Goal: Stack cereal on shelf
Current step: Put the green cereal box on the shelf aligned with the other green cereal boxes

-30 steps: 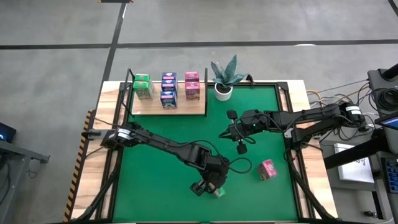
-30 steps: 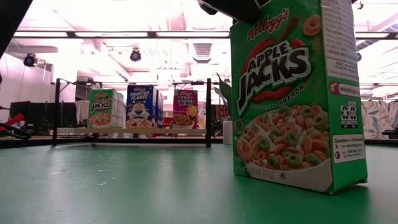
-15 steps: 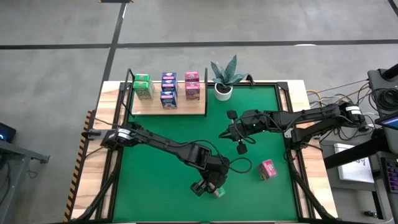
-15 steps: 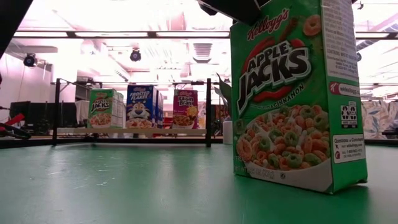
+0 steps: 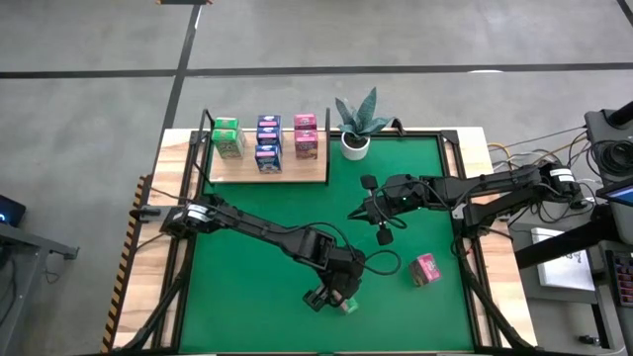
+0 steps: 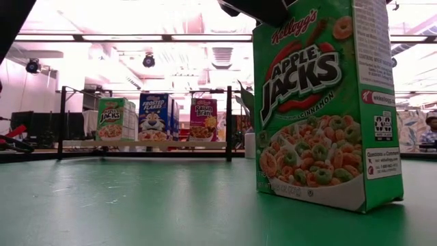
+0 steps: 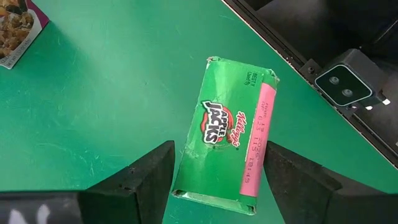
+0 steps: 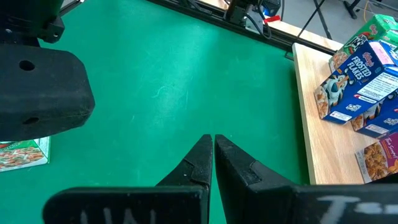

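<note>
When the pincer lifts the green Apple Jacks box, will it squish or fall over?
Probably a little squishy: the green Apple Jacks box looks like thin cardboard, dented at one edge. It stands tall and narrow, so a nudge could tip it. The left pincer straddles it evenly, which should help.

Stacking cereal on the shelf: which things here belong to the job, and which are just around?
Job: green Apple Jacks box, between the open left gripper's fingers; pink box; boxes on the shelf; shelf.
Around: potted plant; right gripper, shut, idle.

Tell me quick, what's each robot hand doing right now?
Left hand: open, fingers either side of the green Apple Jacks box, not yet gripping.
Right hand: closed, empty.
</note>
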Controlling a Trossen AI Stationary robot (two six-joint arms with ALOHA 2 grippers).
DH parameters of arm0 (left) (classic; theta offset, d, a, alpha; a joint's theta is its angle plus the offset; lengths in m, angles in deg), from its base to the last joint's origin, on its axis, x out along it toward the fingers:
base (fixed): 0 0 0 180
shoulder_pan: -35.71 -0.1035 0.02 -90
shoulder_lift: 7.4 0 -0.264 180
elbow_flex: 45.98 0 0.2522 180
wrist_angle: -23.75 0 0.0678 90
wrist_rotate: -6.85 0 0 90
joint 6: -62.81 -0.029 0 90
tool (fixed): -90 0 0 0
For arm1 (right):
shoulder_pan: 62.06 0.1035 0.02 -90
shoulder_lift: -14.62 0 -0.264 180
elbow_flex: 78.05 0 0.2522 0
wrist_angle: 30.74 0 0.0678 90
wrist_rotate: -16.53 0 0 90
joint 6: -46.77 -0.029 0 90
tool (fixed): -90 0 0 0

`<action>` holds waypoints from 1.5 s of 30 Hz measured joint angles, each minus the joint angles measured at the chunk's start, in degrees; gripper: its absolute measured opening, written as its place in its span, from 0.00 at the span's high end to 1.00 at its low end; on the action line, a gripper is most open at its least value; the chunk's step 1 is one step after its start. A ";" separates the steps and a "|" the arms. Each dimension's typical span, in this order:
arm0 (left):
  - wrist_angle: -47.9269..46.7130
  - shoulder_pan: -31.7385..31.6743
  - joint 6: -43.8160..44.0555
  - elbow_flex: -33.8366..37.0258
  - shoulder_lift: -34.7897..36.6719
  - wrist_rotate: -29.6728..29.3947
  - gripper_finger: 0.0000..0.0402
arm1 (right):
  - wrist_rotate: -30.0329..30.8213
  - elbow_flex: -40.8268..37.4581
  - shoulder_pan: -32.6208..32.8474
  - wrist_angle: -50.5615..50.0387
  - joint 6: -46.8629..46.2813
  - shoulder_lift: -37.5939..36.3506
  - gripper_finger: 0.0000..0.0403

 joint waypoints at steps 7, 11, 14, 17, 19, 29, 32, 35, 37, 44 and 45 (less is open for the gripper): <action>-0.01 0.00 0.22 0.00 0.00 0.00 0.59 | 0.02 0.00 0.00 0.00 0.00 0.02 0.98; -0.03 0.00 0.22 0.00 0.02 0.00 0.64 | 0.01 0.00 0.00 0.00 0.00 0.01 0.98; -0.44 0.00 0.22 -0.01 0.02 0.00 0.65 | 0.02 0.00 0.00 0.00 0.00 0.02 0.98; -3.43 0.05 0.24 -1.19 0.02 -0.01 0.65 | 0.02 -0.01 0.00 0.00 0.01 0.01 0.98; -5.92 0.11 0.24 -2.23 0.02 0.00 0.65 | 0.02 0.00 0.00 -0.05 0.00 0.00 0.98; -17.37 0.13 0.00 -5.68 0.90 -1.83 0.65 | 0.02 -0.02 -0.01 -0.42 0.01 0.01 0.98; -18.80 0.13 0.06 -4.91 3.10 -4.19 0.65 | 0.02 -0.02 -0.01 -0.44 0.02 0.00 0.98; -19.55 0.13 0.20 -3.19 6.17 -5.19 0.65 | 0.04 -0.02 -0.02 -0.42 0.02 0.00 0.98; -19.62 0.13 0.48 -1.53 8.65 -6.60 0.65 | 0.06 -0.02 -0.02 -0.44 0.02 0.00 0.98; -19.59 -0.26 4.98 9.90 20.98 -14.65 0.65 | 0.06 -0.02 -0.02 -0.34 0.03 0.00 0.98; -19.57 -0.32 5.98 12.14 23.06 -15.48 0.65 | 0.06 -0.02 -0.02 -0.24 0.02 0.00 0.98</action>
